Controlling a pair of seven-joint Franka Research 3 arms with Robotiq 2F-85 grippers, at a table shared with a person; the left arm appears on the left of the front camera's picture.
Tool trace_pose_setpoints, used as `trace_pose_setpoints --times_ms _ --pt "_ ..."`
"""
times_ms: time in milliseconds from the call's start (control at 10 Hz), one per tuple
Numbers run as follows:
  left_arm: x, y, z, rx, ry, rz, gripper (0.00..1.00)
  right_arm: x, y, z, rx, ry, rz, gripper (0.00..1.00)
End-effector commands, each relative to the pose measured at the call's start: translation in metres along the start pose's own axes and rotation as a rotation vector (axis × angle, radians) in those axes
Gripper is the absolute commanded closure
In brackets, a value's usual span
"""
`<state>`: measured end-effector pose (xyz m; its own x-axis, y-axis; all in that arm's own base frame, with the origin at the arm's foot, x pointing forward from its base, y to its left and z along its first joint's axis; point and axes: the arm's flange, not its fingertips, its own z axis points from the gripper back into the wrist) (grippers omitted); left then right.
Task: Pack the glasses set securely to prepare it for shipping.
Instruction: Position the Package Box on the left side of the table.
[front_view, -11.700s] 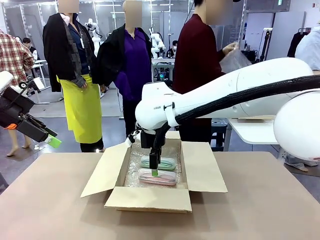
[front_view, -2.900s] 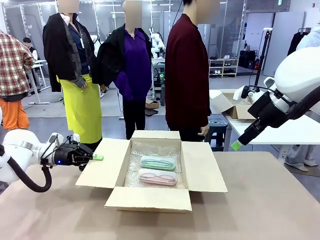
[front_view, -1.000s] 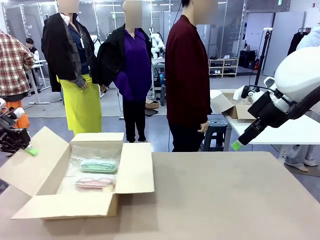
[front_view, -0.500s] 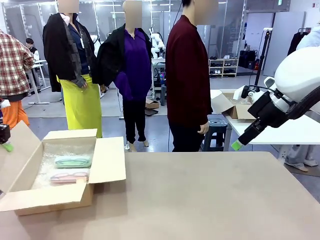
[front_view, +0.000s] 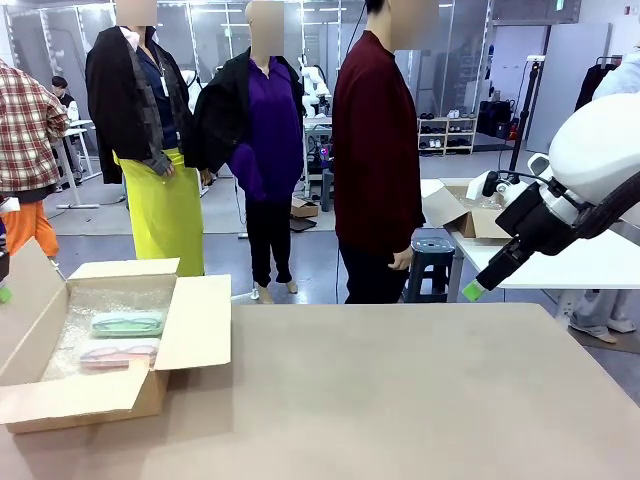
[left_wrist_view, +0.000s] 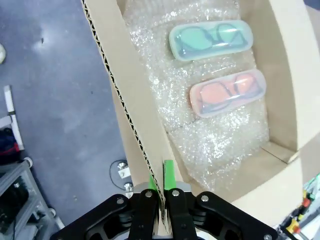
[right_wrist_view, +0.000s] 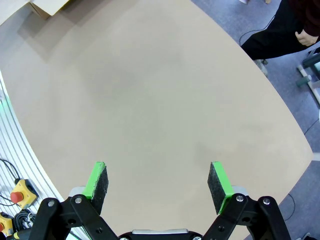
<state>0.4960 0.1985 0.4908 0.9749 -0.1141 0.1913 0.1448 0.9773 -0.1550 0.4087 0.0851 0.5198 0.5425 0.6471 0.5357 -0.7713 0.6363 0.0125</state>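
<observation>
Mint green case (left_wrist_view: 210, 39) and translucent pink case (left_wrist_view: 228, 93) lie side by side, close but apart, flat on the bubble wrap (left_wrist_view: 200, 135) that lines the bottom of the open cardboard box (front_view: 75, 395). And where's the box? Way over at the robot's left end of the table (front_view: 420, 400), left flap standing up, right flap spread out flat.

Down at the wrist camera, the left gripper (left_wrist_view: 162, 189) is pinched tight on the corrugated edge of that left flap (left_wrist_view: 125, 107), green pads clamped on either side of the cardboard. Over on the other side, the right gripper (right_wrist_view: 159, 185) hangs high above bare tabletop with its jaws spread wide, nothing between them. The person in the dark red top (front_view: 378, 150) stands at the far side, hands down.

This looks like a drag-and-position step, flaps not yet folded. Doing it well means pulling low and steady along the table so the box slides and doesn't tip, and keeping the pinch deep on the flap, since thin cardboard can tear or bend. Watch those cases: smooth shells on wrap may skate if the box jerks.
</observation>
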Motion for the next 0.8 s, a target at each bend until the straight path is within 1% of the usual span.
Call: trace_pose_setpoints --times_ms 0,100,700 --pt "0.0006 -0.0064 0.0027 0.050 -0.051 -0.044 1.00 0.0018 0.0039 0.0003 -0.005 0.010 -0.019 0.00" --pt "0.0000 0.0000 0.0000 0.000 0.000 0.000 1.00 0.0018 0.0039 0.0003 -0.005 0.010 -0.019 0.00" --pt "0.0000 0.0000 0.0000 0.000 0.000 0.000 1.00 0.0018 0.0039 0.0003 -0.005 0.010 -0.019 0.00"
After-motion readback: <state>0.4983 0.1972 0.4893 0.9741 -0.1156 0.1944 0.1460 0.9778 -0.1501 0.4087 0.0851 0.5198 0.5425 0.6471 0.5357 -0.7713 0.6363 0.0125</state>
